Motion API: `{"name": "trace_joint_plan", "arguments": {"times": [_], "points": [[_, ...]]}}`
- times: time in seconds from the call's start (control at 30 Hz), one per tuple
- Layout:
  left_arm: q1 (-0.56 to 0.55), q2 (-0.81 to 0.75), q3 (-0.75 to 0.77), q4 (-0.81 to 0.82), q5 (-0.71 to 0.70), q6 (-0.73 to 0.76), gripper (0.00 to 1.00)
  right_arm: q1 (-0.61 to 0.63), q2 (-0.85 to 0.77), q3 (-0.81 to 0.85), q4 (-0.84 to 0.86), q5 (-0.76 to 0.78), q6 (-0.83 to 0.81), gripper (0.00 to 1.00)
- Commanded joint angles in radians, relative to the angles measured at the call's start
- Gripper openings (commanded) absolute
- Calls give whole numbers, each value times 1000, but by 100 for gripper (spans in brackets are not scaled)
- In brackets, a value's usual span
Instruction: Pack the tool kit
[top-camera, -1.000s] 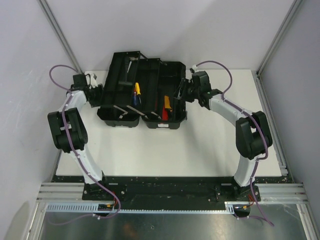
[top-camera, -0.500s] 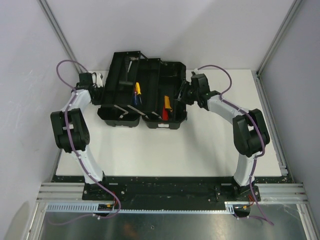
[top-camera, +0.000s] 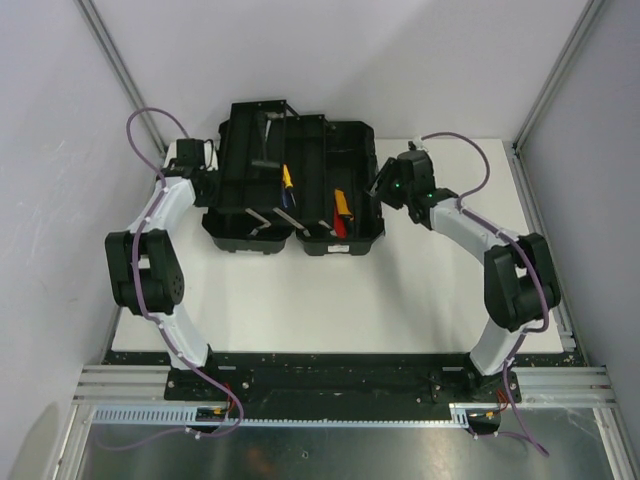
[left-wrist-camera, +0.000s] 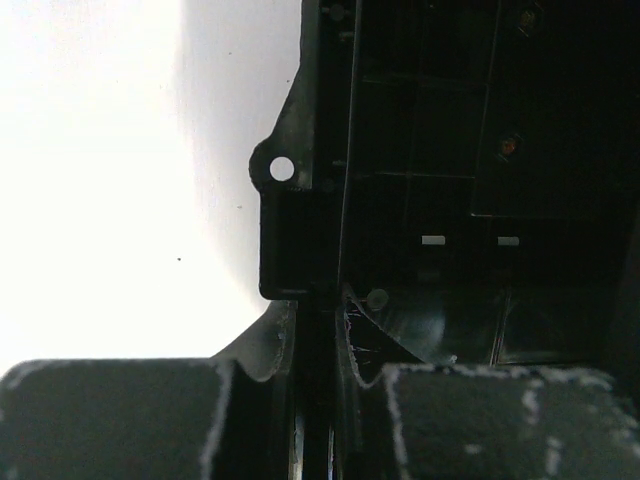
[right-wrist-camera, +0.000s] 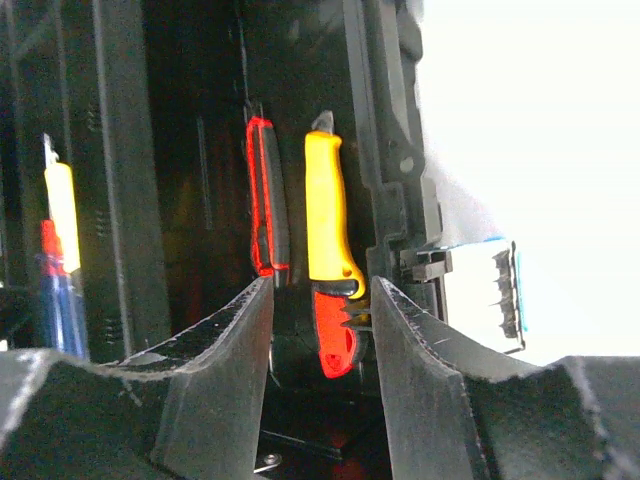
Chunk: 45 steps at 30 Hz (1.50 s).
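Open black tool kit (top-camera: 300, 190) at far middle of white table (top-camera: 330, 300), yellow-handled knife (right-wrist-camera: 325, 215) inside near right wall. Left end effector (left-wrist-camera: 310, 375) clamped on kit's left wall. Right end effector (right-wrist-camera: 320, 295) just beside right wall, fingers apart, gripping nothing.

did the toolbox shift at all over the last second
Yes. The toolbox has slid a little to the right across the white table, so its right end now sits closer to the right-hand frame post.
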Motion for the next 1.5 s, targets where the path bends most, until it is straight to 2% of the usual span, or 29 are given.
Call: {"name": "trace_joint_plan", "arguments": {"times": [0.0,0.3,0.63,0.77,1.03,1.13,1.47], "points": [[2,-147,91,106,-150,-11,0,-35,-97,1,58,37,-46,49],[-51,-213,163,103,-188,8,0,-98,-6,2,24,-46,-181,52],[-120,-225,220,89,-251,35,0,-115,119,1,162,-345,-201,50],[-122,-228,193,88,-260,36,0,-113,145,2,169,-405,-187,44],[-137,-221,186,86,-341,78,0,-77,81,6,97,-268,-208,4],[-153,-217,185,87,-401,106,0,-54,38,13,78,-194,-232,0],[-174,-199,148,88,-601,170,0,-2,-23,86,-50,0,-308,0]]}}
